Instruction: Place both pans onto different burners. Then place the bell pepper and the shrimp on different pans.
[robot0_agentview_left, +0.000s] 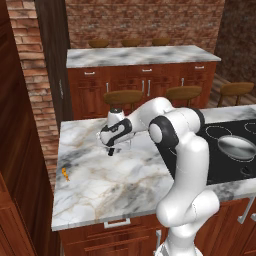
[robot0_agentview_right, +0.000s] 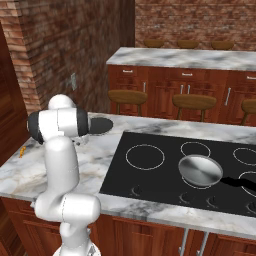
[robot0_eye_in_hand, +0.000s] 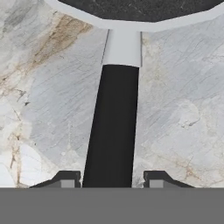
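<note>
Tool (robot0_eye_in_hand: 112, 181) points down at the marble worktop (robot0_agentview_left: 120, 185), one finger tip (robot0_eye_in_hand: 65, 178) on each side of the black pan handle (robot0_eye_in_hand: 113, 127). A thin gap shows between each tip and the handle, so contact is not confirmed; cannot tell whether the tool is clenched on the handle or loose around it. In the left base view the tool (robot0_agentview_left: 112, 150) hangs under the white wrist, low over the worktop.

Straight ahead of the tips, the handle runs to a pale steel neck and then the black pan (robot0_eye_in_hand: 140, 8), cut off by the frame edge; only a slice of its dark speckled floor and light rim shows. In the right base view the black pan (robot0_agentview_right: 102, 125) is a dark disc lying on the worktop, half hidden behind the arm's shoulder.

Shrimp (robot0_agentview_left: 65, 173): tiny orange curved piece, well apart from the tool, toward the near-left edge of the worktop; same speck in the right base view (robot0_agentview_right: 22, 151). Nothing lies between it and the tool.

Far side of the arm from the tool: black glass cooktop (robot0_agentview_right: 165, 175) with white burner circles. Steel pan (robot0_agentview_right: 200, 169), shiny silver-grey, sits on one burner (robot0_agentview_right: 200, 186). A black bar at the frame's right edge, beside the steel pan, is cut off and hard to identify.
</note>
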